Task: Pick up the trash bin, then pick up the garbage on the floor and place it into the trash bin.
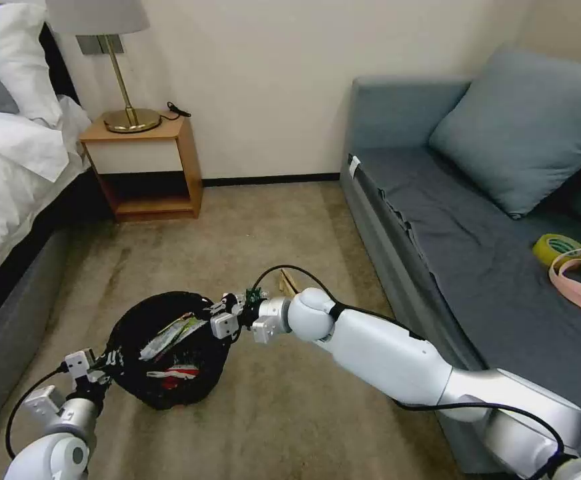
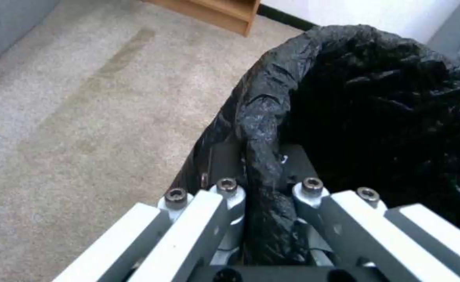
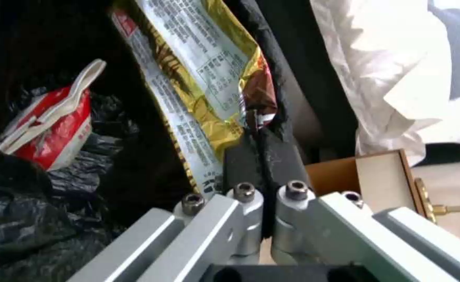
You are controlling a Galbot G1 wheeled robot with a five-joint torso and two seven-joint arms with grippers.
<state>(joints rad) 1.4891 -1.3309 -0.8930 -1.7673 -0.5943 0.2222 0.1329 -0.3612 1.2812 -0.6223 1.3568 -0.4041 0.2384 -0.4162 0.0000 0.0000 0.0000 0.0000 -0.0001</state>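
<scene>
Left gripper (image 2: 264,172) clamped on trash bin (image 1: 170,393) rim. Right gripper (image 3: 261,156) over the bin, pinched shut on yellow-silver wrapper (image 3: 198,74); red-and-white wrapper (image 3: 57,125) inside; cardboard piece (image 1: 287,283) beyond on carpet (image 1: 250,227).

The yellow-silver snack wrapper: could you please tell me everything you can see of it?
The yellow-silver snack wrapper is crinkled foil, gold-edged, with a silver printed panel. It is held slanted over the trash bin's opening, above a red-and-white wrapper. The right gripper is shut on its lower edge.

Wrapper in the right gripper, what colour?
Yellow-gold and silver wrapper, clearest in the right wrist view.
</scene>
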